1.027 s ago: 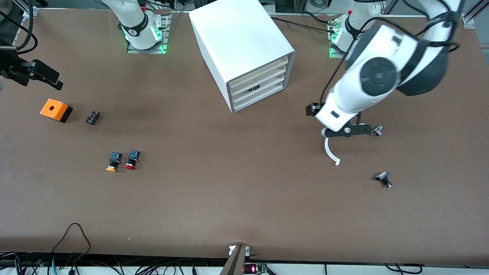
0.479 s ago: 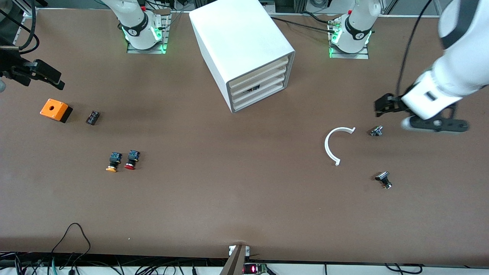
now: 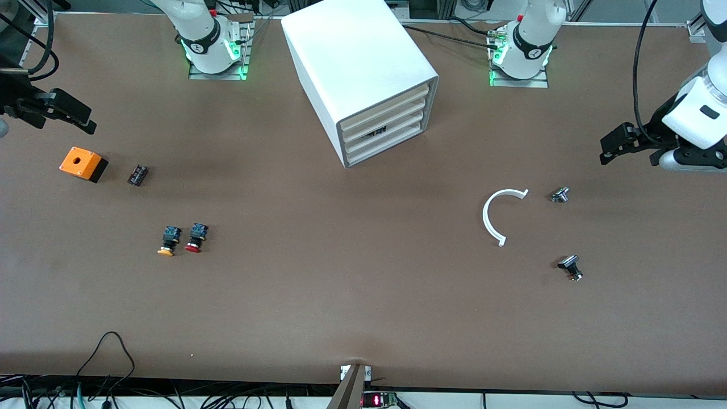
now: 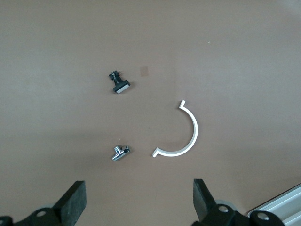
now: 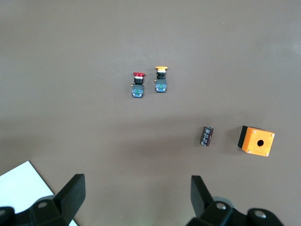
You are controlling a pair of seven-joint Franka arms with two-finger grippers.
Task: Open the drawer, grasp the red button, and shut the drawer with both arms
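The white cabinet (image 3: 363,68) stands near the robots' bases, and its four slat drawers (image 3: 386,128) are all shut. The red-headed button (image 3: 194,238) lies on the table beside a yellow-headed one (image 3: 167,241); both show in the right wrist view, red (image 5: 138,84) and yellow (image 5: 161,80). My right gripper (image 3: 23,107) hangs open and empty (image 5: 136,197) above the table edge at the right arm's end. My left gripper (image 3: 688,161) hangs open and empty (image 4: 138,202) above the table at the left arm's end, well away from the cabinet.
An orange box with a hole (image 3: 83,163) and a small black part (image 3: 137,175) lie near my right gripper. A white half-ring (image 3: 493,215), a metal fitting (image 3: 560,195) and a black knob (image 3: 569,267) lie near my left gripper. A cabinet corner (image 5: 26,181) shows in the right wrist view.
My left arm has swung away from over the white half-ring toward the left arm's end of the table, uncovering the ring. The right arm has not moved.
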